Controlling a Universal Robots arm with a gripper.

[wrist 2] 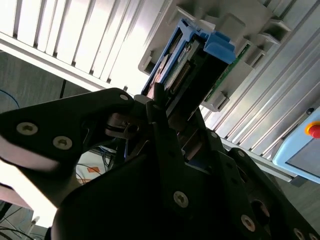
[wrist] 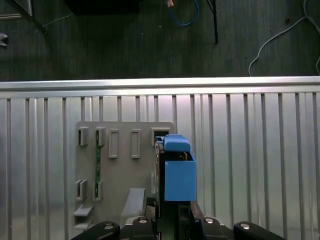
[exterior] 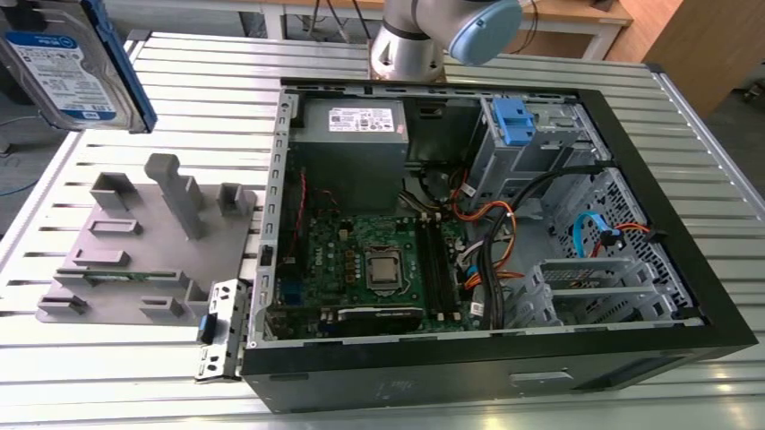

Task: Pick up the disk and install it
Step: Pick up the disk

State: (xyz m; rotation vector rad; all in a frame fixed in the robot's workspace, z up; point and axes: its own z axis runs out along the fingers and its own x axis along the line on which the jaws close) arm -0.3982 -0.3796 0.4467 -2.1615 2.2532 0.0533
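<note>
The disk [exterior: 66, 63], silver with a white-and-blue label and a blue bracket along its edge, hangs high above the slatted table at the exterior view's far left. In both wrist views my gripper [wrist 2: 172, 117] [wrist: 172, 222] is shut on it, black fingers [wrist 2: 161, 112] clamping the drive's near end. The disk [wrist 2: 187, 62] [wrist: 177, 172] sticks out beyond the fingers, blue end tab foremost. It hovers over the grey fixture plate [wrist: 120, 165], well apart from the open computer case [exterior: 478, 224].
The grey fixture plate [exterior: 132, 242] with upright posts lies on the table beside the case. Inside the case, a drive cage [exterior: 538, 152] carries a blue clip [exterior: 511, 121], with cables and the motherboard [exterior: 371, 264] beside it. The arm's base [exterior: 407, 40] stands behind the case.
</note>
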